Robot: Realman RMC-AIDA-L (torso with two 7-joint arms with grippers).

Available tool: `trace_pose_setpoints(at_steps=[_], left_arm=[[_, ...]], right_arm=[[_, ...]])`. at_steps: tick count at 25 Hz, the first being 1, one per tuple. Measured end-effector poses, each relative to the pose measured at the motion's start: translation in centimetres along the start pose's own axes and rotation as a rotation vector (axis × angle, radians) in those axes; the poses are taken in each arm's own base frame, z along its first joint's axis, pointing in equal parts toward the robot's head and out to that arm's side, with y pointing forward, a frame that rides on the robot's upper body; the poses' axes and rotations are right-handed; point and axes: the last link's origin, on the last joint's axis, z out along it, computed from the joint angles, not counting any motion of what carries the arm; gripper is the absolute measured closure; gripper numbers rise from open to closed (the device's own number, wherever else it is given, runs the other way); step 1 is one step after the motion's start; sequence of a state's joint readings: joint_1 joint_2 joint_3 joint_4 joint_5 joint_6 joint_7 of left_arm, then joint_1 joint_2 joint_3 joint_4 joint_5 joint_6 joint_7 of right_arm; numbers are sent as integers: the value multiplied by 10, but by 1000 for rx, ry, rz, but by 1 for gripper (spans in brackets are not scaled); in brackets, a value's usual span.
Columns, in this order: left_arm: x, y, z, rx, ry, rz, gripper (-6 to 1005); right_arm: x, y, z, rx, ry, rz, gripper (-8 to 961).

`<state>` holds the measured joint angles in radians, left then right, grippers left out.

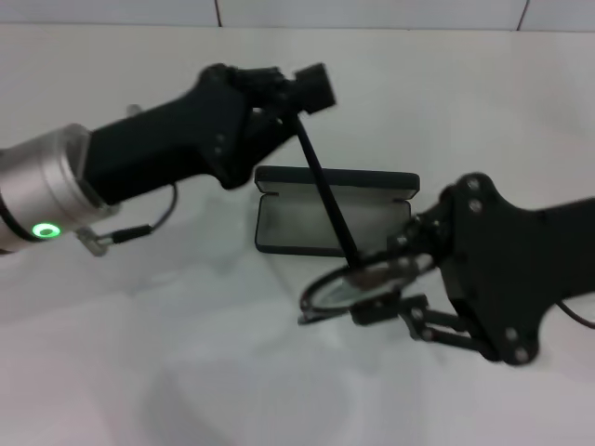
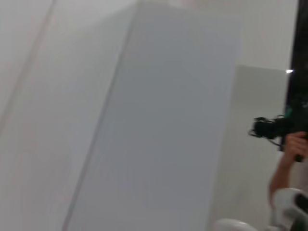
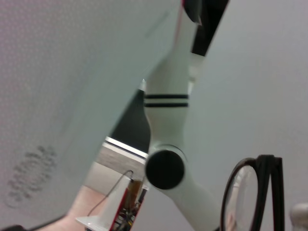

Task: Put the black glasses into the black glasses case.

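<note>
One pair of black glasses is held above the table, just nearer than the one open black glasses case. The right gripper, reaching in from the right, clamps the frame. The left gripper, reaching from the left and raised, pinches one long temple arm's far end.

— Item one, work surface?
— Smooth white matte tabletop, evenly lit, soft shadows on it.
— Behind it?
— White tiled wall with thin dark grout lines along the far edge.
— Further surroundings, left wrist view?
— Tall pale grey-white panel; beside it a narrow black vertical strip carrying a small bright light.
</note>
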<state>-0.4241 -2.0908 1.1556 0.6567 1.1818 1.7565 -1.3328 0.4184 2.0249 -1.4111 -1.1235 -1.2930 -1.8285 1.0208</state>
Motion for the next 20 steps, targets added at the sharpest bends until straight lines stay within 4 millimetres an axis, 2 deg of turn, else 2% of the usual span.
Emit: trace_pose_setpoints(at_steps=[6,20], left_arm=[[-2,8,13,-82,-8,-9,944],[-3,18,18,-164,-10,12,944]], right_arm=[[11,-11,2,19,2,32,846],[28,-19,0,97,49,58,845]])
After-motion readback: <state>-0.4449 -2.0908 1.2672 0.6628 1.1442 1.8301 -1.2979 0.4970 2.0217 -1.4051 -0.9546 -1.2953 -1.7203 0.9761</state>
